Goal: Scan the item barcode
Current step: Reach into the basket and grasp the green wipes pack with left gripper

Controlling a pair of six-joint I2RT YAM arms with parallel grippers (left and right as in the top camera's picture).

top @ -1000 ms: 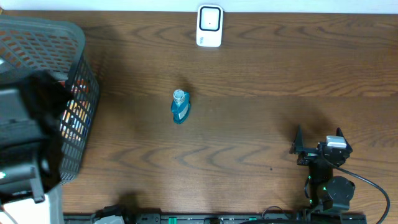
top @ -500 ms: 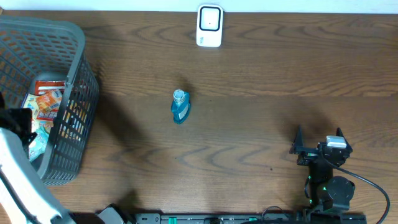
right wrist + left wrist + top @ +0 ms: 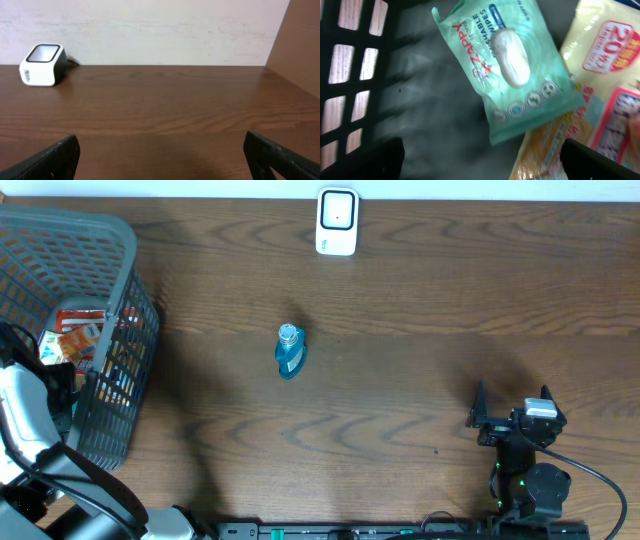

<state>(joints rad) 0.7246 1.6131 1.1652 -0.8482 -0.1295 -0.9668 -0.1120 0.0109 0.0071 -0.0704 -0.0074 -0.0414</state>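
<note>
Over a green wipes pack in the basket: left gripper, spread wide. Low over the table, facing the scanner: right gripper, equally spread.

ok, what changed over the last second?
Left arm pulled back toward the near-left edge, uncovering the packets in the basket. The left gripper is open over the wipes, holding nothing. Bottle, scanner and right arm stayed put.
</note>
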